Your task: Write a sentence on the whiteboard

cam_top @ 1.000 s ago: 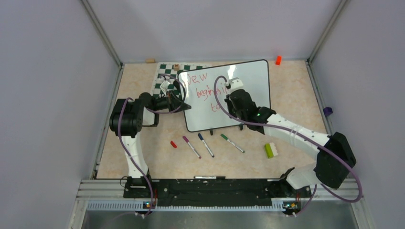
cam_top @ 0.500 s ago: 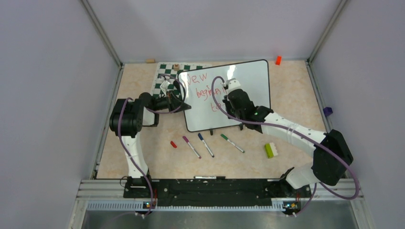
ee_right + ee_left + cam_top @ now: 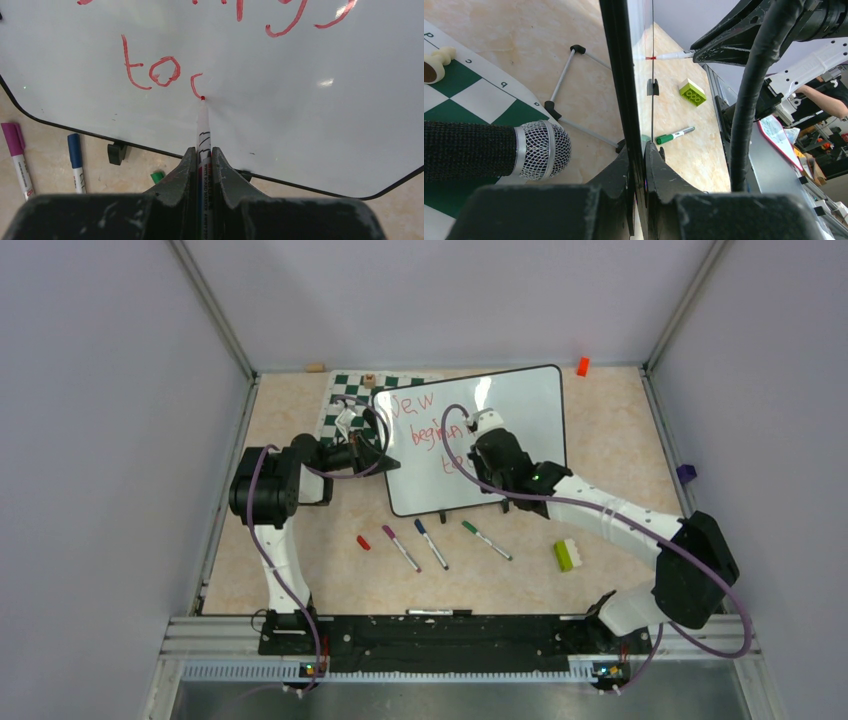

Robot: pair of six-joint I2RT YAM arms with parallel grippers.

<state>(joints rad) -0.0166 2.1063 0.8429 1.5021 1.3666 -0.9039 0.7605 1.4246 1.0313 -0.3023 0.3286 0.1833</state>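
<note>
The whiteboard [image 3: 530, 405] stands propped mid-table, your left fingers [image 3: 616, 177] pinched on its left edge. If that pinch slips, the board could swing under the pen's push and smear the stroke. It is glossy white and black-framed. Its red sentence [image 3: 150, 70] stops at "to" plus a half curve, where your right fingers [image 3: 182, 172] clamp the red marker [image 3: 202, 120].

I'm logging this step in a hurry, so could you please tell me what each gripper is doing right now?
Left gripper: closed on the whiteboard's edge.
Right gripper: closed on the red marker.
</note>
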